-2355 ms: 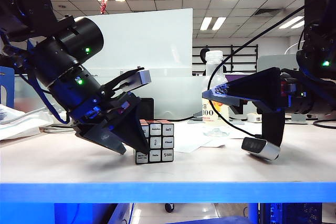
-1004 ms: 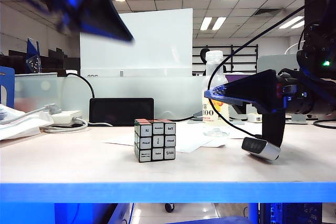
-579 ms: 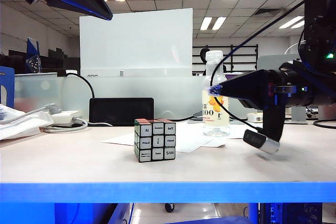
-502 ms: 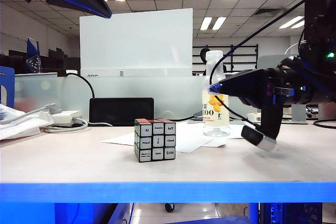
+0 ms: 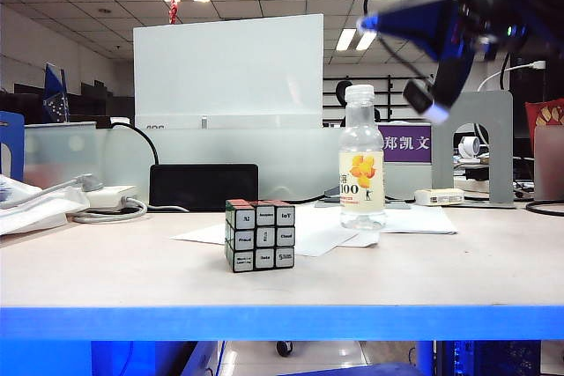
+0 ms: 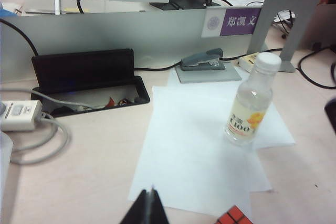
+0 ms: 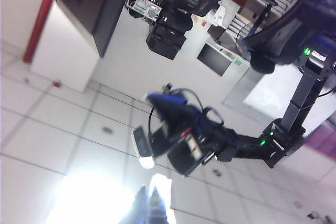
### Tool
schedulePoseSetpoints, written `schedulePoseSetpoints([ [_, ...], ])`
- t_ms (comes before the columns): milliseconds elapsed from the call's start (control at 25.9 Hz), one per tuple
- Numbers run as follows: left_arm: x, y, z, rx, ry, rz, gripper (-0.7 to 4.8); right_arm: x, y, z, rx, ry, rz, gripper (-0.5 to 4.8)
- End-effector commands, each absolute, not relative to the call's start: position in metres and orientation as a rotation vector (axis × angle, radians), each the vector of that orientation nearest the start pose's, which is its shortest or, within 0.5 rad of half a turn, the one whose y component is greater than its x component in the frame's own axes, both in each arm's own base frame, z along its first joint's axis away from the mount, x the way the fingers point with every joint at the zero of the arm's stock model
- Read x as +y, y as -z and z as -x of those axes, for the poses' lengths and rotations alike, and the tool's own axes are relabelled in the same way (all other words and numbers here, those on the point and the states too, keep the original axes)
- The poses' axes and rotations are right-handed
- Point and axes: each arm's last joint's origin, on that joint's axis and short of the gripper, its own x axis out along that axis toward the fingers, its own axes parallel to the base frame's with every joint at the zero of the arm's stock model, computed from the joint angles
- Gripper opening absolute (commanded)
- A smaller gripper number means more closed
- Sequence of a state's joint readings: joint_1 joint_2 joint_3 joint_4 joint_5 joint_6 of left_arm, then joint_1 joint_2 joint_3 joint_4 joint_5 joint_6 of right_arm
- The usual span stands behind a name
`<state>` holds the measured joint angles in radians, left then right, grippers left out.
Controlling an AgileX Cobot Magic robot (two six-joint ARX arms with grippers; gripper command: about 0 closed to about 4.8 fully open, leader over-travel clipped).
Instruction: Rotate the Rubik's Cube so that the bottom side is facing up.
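- The Rubik's Cube [image 5: 260,235] sits on the table [image 5: 132,275] near its front edge, a little left of the middle in the exterior view, with nothing touching it
- Its sides facing the camera are white tiles with black printed words, and a strip of red shows along its upper face
- In the left wrist view only a red corner of the cube [image 6: 233,216] shows at the frame's edge, close to a sheet of white paper [image 6: 194,150]
- The left gripper [image 6: 149,207] is closed, its dark fingers pressed together with nothing between them; it hangs above the table, apart from the cube, and does not appear in the exterior view
- The right gripper [image 5: 377,22] is raised high above the table at the upper right of the exterior view, blurred, well above the bottle [image 5: 362,158]
- In the right wrist view the right gripper [image 7: 150,206] has its fingers together, empty, and points about level, with the ceiling and its bright light behind them; the other arm [image 7: 210,135] shows there too
- The bottle stands upright on the paper, right of the cube and further back
- A black box [image 5: 204,186] with a raised lid lies behind the cube, and a white power strip [image 6: 18,115] with its cable is beside it
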<state>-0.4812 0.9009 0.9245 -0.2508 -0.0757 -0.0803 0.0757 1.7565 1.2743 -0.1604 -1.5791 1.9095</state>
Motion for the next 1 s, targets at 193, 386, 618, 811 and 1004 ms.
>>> schedulePoseSetpoints([
  [193,-0.076,-0.363,-0.150,0.221,0.388,0.073,-0.06,0.054,-0.317,-0.335,1.864,-0.751,-1.711,0.04],
  [386,-0.068,-0.369,-0.135,0.187,0.376,0.082,-0.06,0.053,-0.348,-0.312,1.793,-0.829,-1.647,0.09],
  [618,-0.058,-0.364,-0.117,0.185,0.377,0.083,-0.06,0.050,-0.383,-0.279,1.699,-0.924,-1.562,0.08],
  [811,-0.044,-0.348,-0.090,0.142,0.381,0.136,-0.06,0.048,-0.414,-0.253,1.519,-1.068,-1.416,0.08],
  [1004,-0.036,-0.350,-0.074,0.096,0.387,0.132,-0.06,0.048,-0.420,-0.252,1.425,-1.075,-1.403,0.09],
])
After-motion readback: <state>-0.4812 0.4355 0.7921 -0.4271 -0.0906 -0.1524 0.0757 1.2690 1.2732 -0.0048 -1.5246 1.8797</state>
